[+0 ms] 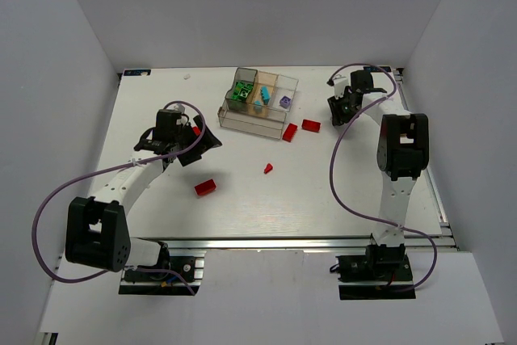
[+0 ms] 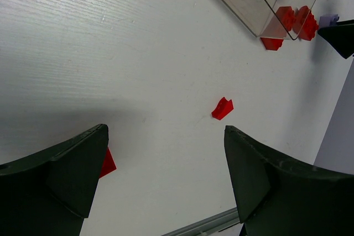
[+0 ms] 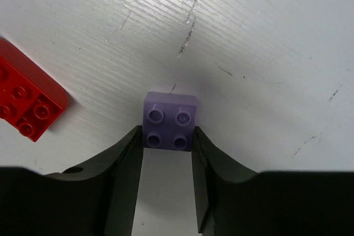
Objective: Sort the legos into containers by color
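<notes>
My right gripper (image 3: 166,136) is shut on a pale purple brick (image 3: 168,115), studs toward the camera, just above the table right of the tray; the gripper also shows in the top view (image 1: 338,113). My left gripper (image 2: 165,136) is open and empty over the table left of the tray (image 1: 258,104), and shows in the top view (image 1: 202,138). The clear tray holds green (image 1: 240,94), cyan (image 1: 262,93) and purple (image 1: 284,101) bricks. Loose red bricks lie on the table (image 1: 205,187), (image 1: 289,132), (image 1: 311,125), with a small red wedge (image 1: 267,168).
A red brick (image 3: 27,109) lies left of my right gripper. The red wedge (image 2: 222,108) lies ahead of my left gripper, and another red brick (image 2: 107,162) peeks from behind its left finger. The tray's corner (image 2: 260,9) is at the upper right there. White walls enclose the table.
</notes>
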Robot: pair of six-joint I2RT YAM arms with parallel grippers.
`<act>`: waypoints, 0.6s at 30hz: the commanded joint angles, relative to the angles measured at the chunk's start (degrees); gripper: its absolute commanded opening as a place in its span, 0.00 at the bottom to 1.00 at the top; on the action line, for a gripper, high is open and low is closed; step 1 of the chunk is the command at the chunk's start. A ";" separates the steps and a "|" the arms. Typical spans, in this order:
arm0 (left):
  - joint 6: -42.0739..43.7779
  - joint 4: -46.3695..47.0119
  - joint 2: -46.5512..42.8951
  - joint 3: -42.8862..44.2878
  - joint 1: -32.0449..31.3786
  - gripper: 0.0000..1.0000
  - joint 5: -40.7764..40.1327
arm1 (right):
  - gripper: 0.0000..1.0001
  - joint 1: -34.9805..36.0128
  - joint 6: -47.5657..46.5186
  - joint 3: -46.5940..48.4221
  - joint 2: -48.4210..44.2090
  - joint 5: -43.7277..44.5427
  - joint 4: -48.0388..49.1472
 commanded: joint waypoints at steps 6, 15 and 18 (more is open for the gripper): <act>-0.42 1.02 -3.58 -1.01 -0.32 0.95 -0.21 | 0.11 0.29 -2.05 1.70 -7.03 -10.09 4.93; -0.77 2.43 -5.34 -3.39 -0.32 0.95 -0.99 | 0.05 5.56 2.60 11.44 -4.41 -23.38 9.60; -0.77 2.25 -5.78 -3.48 -0.32 0.95 -1.43 | 0.07 8.20 4.79 16.19 -0.72 -22.94 10.74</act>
